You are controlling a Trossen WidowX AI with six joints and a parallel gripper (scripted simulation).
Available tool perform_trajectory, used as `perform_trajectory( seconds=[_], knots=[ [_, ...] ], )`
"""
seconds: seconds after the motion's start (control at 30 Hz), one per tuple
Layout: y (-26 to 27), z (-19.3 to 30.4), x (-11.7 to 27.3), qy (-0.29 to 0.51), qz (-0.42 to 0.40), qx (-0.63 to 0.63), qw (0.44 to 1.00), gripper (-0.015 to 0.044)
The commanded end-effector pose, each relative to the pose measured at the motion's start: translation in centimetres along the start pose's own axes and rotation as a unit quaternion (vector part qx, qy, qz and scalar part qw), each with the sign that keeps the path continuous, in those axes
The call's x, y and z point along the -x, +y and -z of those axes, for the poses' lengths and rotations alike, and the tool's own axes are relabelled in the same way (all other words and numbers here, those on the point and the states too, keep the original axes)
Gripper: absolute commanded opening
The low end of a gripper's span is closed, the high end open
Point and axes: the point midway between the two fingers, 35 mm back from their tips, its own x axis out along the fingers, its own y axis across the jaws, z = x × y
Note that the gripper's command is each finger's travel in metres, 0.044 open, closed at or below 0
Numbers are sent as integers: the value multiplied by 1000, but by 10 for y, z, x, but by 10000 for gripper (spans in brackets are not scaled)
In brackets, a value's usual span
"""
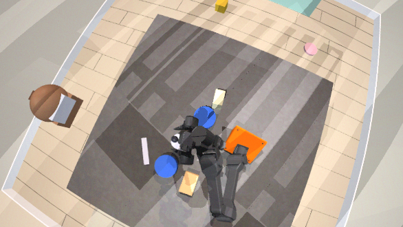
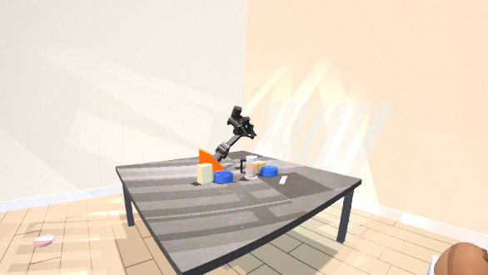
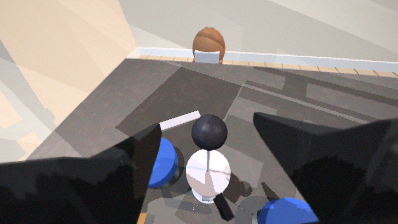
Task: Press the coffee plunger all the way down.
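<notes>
From the left, a blue lid (image 3: 164,162) is seen beside the press (image 3: 208,175), which stands near the table's (image 3: 310,95) middle; its black knob (image 3: 209,132) is raised on a thin rod, between the fingers of the gripper (image 3: 207,145), which is spread wide and grasps nothing; the glass is judged light, fragile, easily tipped; the knob should be taken squarely.

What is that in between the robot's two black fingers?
The wrist view shows the coffee press's dark plunger knob in the gap of the open gripper, touching neither finger, above the press lid.
</notes>
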Motion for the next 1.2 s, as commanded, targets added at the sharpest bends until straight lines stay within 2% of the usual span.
perform_trajectory(
  seconds=[0.0,0.23,1.17],
  knots=[
    [-1,2,-1,1,1,-6,1000,309],
    [-1,2,-1,1,1,-6,1000,125],
    [-7,22,-15,12,5,-4,1000,123]
  ],
)
